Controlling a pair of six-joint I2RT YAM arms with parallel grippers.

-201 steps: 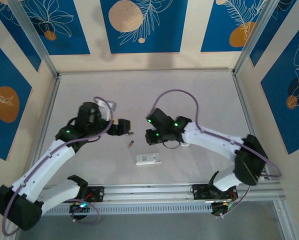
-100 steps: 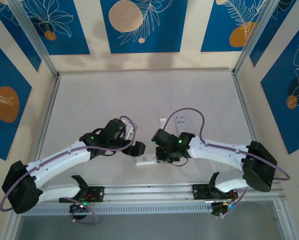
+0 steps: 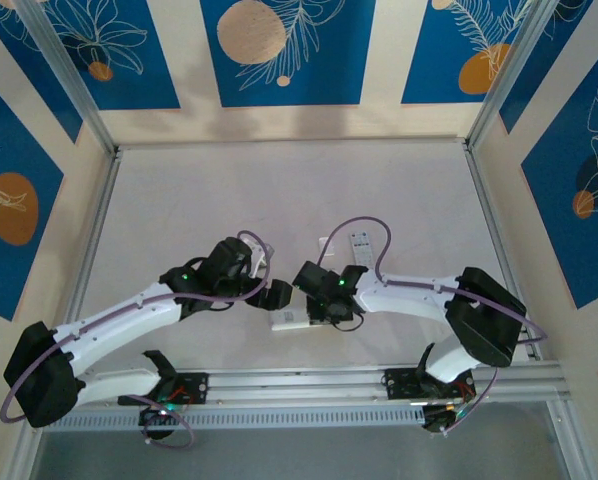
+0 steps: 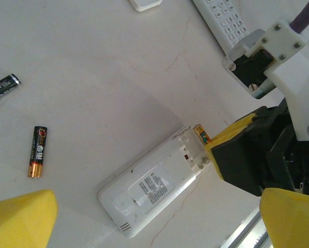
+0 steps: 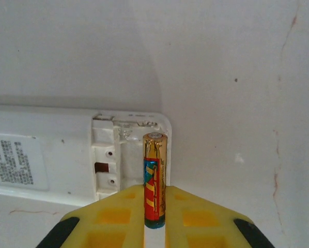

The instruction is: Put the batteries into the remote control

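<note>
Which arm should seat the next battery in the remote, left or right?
Right. The right gripper is shut on a battery, with its tip at the open battery compartment of the remote. The left gripper is open and empty, and a loose battery lies on the table.

Overhead plus close wrists (shared remote [image 4: 154, 190])

Bare table [image 4: 108, 93] beside remote [image 4: 154, 188]; right tool [image 5: 154, 206] with battery [image 5: 155, 178] at its end.
</note>
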